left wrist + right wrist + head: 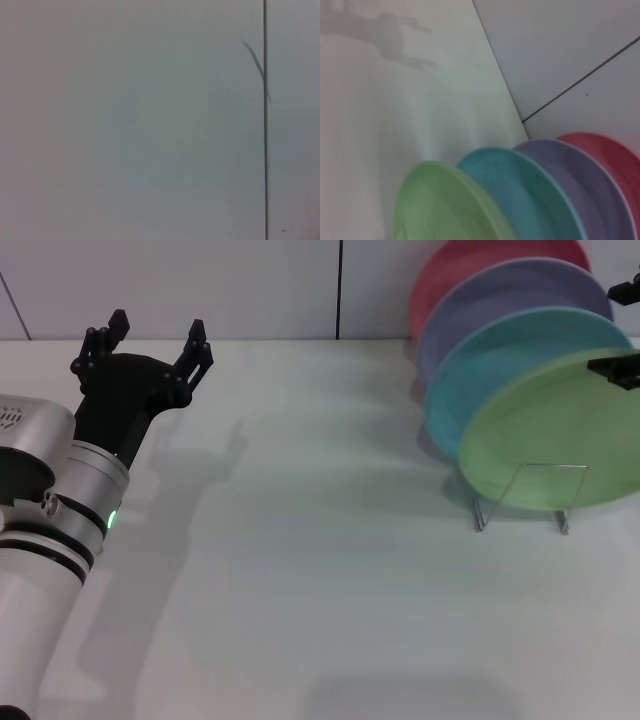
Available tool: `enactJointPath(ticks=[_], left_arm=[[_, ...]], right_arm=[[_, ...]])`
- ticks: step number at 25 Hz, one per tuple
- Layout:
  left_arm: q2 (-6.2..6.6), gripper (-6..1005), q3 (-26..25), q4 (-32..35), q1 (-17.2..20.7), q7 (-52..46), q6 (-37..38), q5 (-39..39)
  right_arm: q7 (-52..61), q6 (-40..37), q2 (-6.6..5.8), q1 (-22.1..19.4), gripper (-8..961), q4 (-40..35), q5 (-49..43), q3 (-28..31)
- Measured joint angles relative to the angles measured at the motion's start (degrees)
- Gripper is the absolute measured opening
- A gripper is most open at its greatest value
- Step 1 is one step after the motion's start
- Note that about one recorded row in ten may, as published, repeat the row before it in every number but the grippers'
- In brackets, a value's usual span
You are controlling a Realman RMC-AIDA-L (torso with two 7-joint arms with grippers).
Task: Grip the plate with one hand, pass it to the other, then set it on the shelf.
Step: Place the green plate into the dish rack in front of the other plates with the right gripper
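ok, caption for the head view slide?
Green plate upright in wire rack; left claw open, empty.

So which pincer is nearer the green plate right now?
The right. The right pincer is at the green plate's upper edge, where it stands in the wire rack. The left pincer is open, far across the table.

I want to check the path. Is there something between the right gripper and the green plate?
Nothing visible stands between them. The right gripper is at the upper edge of the green plate, which stands frontmost in the wire rack, before the blue plate. The left gripper is far away.
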Motion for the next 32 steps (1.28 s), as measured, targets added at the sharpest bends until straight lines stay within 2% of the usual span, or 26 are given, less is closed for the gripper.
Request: enactJointPath(ticks=[24, 28, 32], left_arm=[[0.04, 846, -0.6, 1.9, -0.3, -1.1, 0.0, 0.0], [0.15, 845, -0.6, 2.0, -0.2, -1.5, 0.0, 0.2], [0.17, 845, -0.6, 2.1, -0.1, -1.5, 0.0, 0.2]], right_arm=[[6.7, -2.2, -0.1, -0.6, 691, 4.9, -0.4, -7.3], [7.8, -2.0, -0.05, -0.9, 691, 2.8, -0.4, -8.1], [9.5, -1.6, 0.03, -0.6, 691, -3.8, -0.5, -7.7]])
